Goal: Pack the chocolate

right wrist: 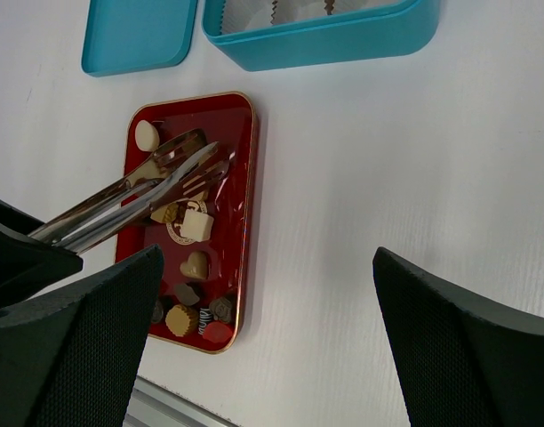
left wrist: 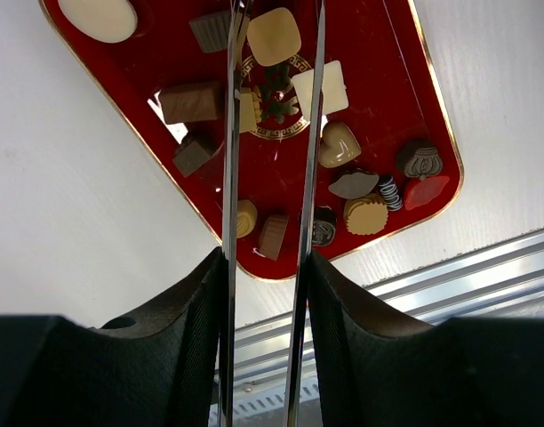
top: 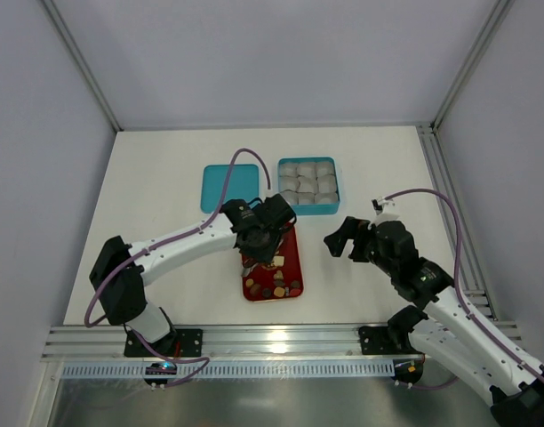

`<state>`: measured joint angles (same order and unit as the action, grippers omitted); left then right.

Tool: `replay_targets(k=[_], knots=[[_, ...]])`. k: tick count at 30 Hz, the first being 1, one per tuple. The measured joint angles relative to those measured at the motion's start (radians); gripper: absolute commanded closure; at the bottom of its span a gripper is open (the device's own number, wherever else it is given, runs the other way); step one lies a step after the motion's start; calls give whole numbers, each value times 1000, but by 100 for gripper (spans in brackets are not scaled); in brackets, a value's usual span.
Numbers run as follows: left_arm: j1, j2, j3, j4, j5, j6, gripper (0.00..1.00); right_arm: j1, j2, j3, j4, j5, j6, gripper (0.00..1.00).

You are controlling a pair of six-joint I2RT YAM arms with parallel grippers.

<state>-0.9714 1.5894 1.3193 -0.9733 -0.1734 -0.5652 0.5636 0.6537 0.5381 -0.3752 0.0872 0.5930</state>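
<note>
The left gripper [left wrist: 266, 267] is clamped on a pair of thin metal tongs [right wrist: 139, 189]. The tongs' two blades stand a little apart and run side by side over the red tray [left wrist: 383, 89].

The chocolate [left wrist: 339, 144] all lies in this tray as small loose pieces. There is a tan heart, a tan rounded square, a white square and a cream oval at one corner. There are also brown blocks, a ridged tan round, a ridged dark round, a striped piece and a glossy red piece shaped like lips. Most of them gather at the tray's near end, and a gold emblem shows at its centre.

The tray sits on the white desk [top: 165, 178] towards the middle of the near edge. Beyond it, towards the far edge, are a teal box [top: 336, 187] of grey-white paper cups [top: 307, 184] and, just left of it, the teal lid [top: 229, 187].

The right gripper [right wrist: 268, 258] hangs over bare desk to the right of the tray, its jaws wide apart and holding nothing.

In the left wrist view the tong tips run off the top edge. In the right wrist view they hang over the tray's far part, but I cannot tell whether they touch a piece. The blades cover parts of several pieces. The box is cut off at the top of the right wrist view, so what its cups contain cannot be made out.
</note>
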Motion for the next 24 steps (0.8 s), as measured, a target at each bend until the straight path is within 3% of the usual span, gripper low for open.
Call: replay_targets(k=[24], knots=[[-39,65,59,-51,-51,9,68,0,-19,-20,8,0,8,0]])
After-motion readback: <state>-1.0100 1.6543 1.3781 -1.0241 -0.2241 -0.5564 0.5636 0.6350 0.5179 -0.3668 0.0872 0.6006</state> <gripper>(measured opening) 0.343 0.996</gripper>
